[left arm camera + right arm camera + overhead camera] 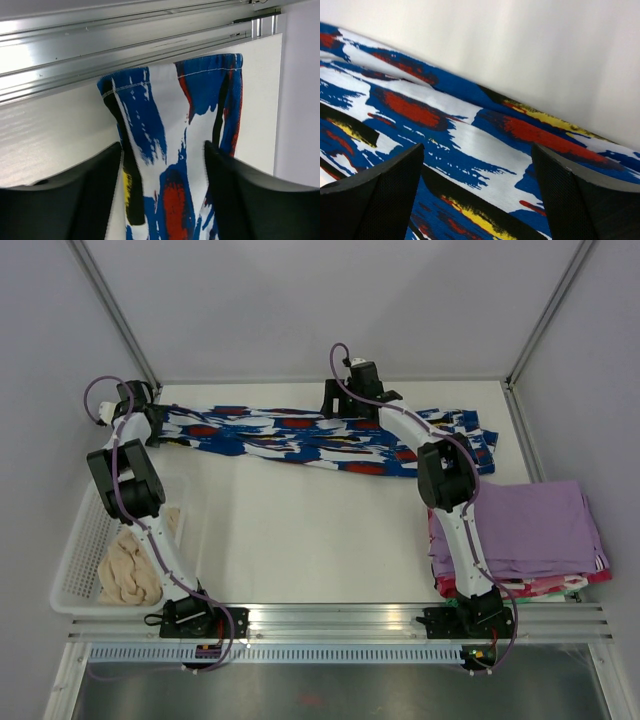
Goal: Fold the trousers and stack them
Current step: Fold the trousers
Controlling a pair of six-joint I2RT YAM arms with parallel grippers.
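Note:
The trousers (300, 440), in a blue, white and black print with red and yellow flecks, lie stretched left to right along the back of the table. My left gripper (152, 420) is at their left end. In the left wrist view a hemmed leg end (165, 100) lies flat under the left gripper (162, 147), whose jaws stand apart, open, over the cloth. My right gripper (333, 400) hovers at the far edge of the trousers' middle. In the right wrist view the right gripper (477, 150) is wide open above the printed cloth (470, 135), gripping nothing.
A stack of folded lilac garments (530, 530) lies at the right edge, over pink ones. A white mesh basket (72, 560) at the left holds a cream fluffy bundle (130, 570). An aluminium rail (340, 618) runs along the near edge.

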